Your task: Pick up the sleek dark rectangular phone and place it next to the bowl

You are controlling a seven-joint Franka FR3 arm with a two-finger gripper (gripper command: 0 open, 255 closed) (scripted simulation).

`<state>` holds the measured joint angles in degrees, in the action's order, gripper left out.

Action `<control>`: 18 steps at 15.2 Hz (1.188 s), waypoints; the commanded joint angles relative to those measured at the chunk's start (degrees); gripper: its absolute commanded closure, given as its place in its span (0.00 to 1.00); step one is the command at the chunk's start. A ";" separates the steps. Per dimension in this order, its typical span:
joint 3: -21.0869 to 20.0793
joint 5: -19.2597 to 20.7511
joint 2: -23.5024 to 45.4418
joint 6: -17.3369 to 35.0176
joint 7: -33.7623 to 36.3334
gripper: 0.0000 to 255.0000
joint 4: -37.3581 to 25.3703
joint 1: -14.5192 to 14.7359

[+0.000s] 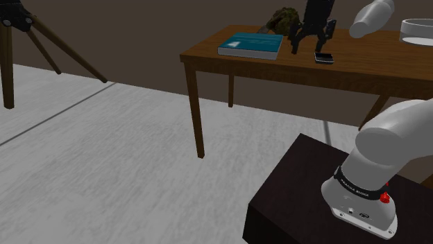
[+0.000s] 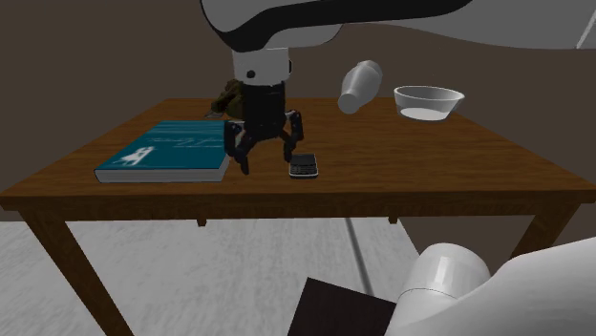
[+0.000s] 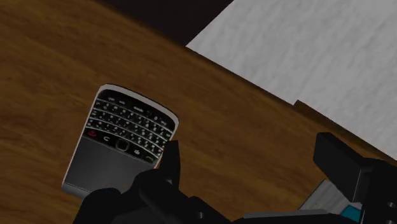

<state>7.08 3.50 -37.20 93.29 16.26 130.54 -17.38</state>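
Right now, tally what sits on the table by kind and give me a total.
teal book: 1
dark phone: 1
bowl: 1
white bottle: 1
brown lumpy thing: 1
total: 5

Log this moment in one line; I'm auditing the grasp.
stage: pre-grasp | claw: open, beside phone | phone: flat on table, unheld

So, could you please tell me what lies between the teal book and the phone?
The open gripper lies there, down near the table top, between the book and the phone, as the second exterior view shows.
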 commanded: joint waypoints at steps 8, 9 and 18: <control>5.09 1.83 -1.11 -0.29 8.32 0.00 0.46 -8.39; 5.13 1.88 -1.25 0.44 8.34 0.00 1.34 -8.42; 5.35 2.14 -1.76 3.80 8.44 0.00 5.21 -8.57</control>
<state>12.45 5.65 -38.94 97.07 24.67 135.70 -25.96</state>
